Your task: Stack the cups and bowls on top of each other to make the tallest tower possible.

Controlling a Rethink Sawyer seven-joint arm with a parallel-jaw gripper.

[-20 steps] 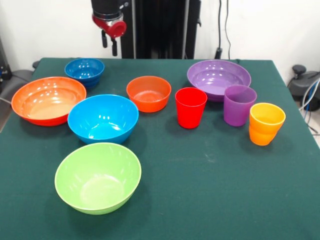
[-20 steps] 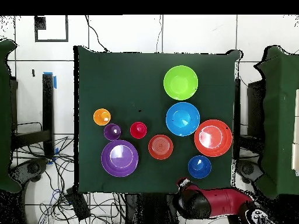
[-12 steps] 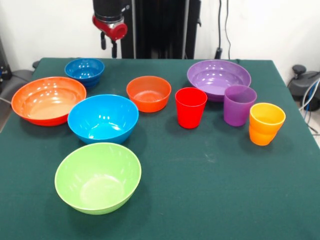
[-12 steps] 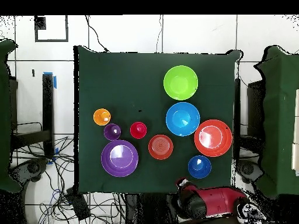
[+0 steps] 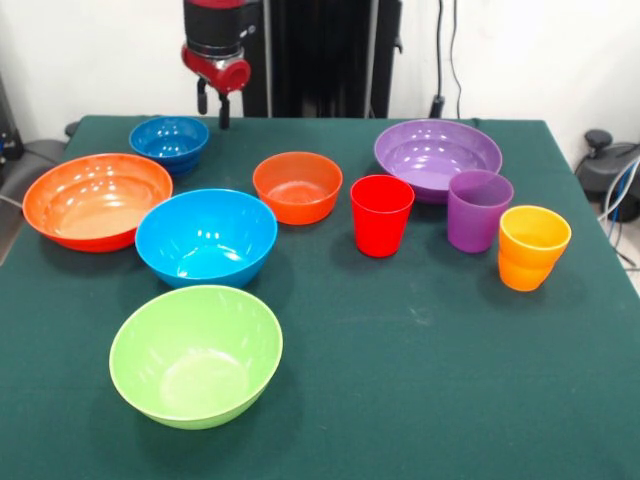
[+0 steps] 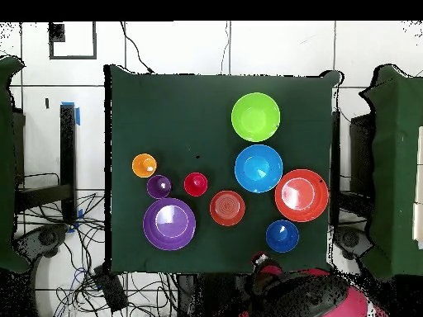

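Note:
My gripper (image 5: 212, 105) (image 6: 263, 262) hangs open and empty above the table's far edge, just behind the dark blue bowl (image 5: 169, 140) (image 6: 282, 236). On the green cloth stand the wide orange-red bowl (image 5: 97, 200) (image 6: 301, 195), the light blue bowl (image 5: 206, 237) (image 6: 259, 168), the lime green bowl (image 5: 196, 355) (image 6: 255, 116), the small orange bowl (image 5: 297, 186) (image 6: 227, 208) and the wide purple bowl (image 5: 437, 157) (image 6: 169, 224). The red cup (image 5: 381, 215) (image 6: 196, 184), purple cup (image 5: 479, 210) (image 6: 159, 186) and orange cup (image 5: 533, 247) (image 6: 144, 165) stand upright in a row. Every piece stands apart; no tower is in view.
The green table (image 5: 420, 380) (image 6: 165, 107) has bare cloth along its near side in the front view. Cables and a black stand (image 5: 610, 165) sit off the table's right edge there.
In the front view the gripper has come down a little. The arm's body has swung in the overhead view. Bowls and cups have not moved.

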